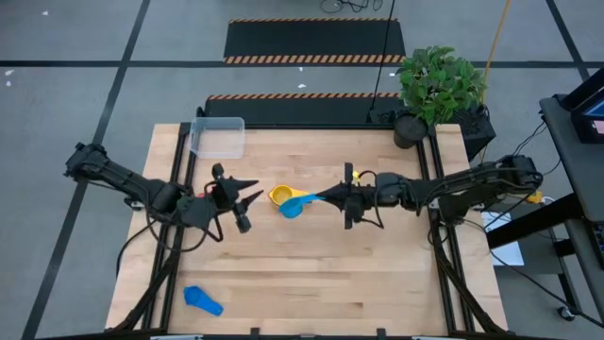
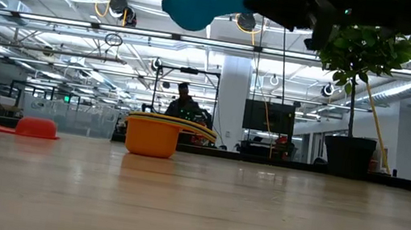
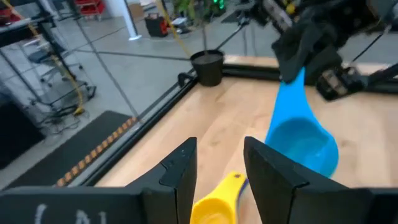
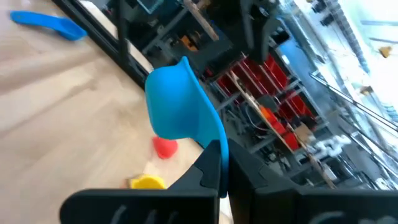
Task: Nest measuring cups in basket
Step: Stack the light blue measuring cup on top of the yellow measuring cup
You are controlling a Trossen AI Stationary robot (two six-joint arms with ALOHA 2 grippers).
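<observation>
My right gripper (image 1: 326, 198) is shut on a light blue measuring cup (image 1: 293, 206) and holds it in the air over the table's middle. Just below and beside it, a yellow measuring cup (image 1: 279, 195) sits nested in an orange one on the wood. My left gripper (image 1: 253, 197) hangs above the table to the left of the yellow cup, open, with nothing between its fingers (image 3: 180, 171). A red cup (image 2: 36, 127) lies on the table. Another light blue cup (image 1: 201, 299) lies near the front left edge. The clear basket (image 1: 219, 135) stands at the far left corner. My right gripper pinches the light blue cup's handle (image 4: 212, 142) at its free end between the two fingers. The fingers lie about level and come from the table's right, along the handle. The cup is lifted clear, with its bowl (image 2: 198, 1) sticking out toward the left arm, tilted.
A potted plant in a black pot (image 1: 412, 126) stands at the table's far right corner. The table's near half is bare wood (image 1: 330, 283) apart from the blue cup. Dark frame rails run along both side edges.
</observation>
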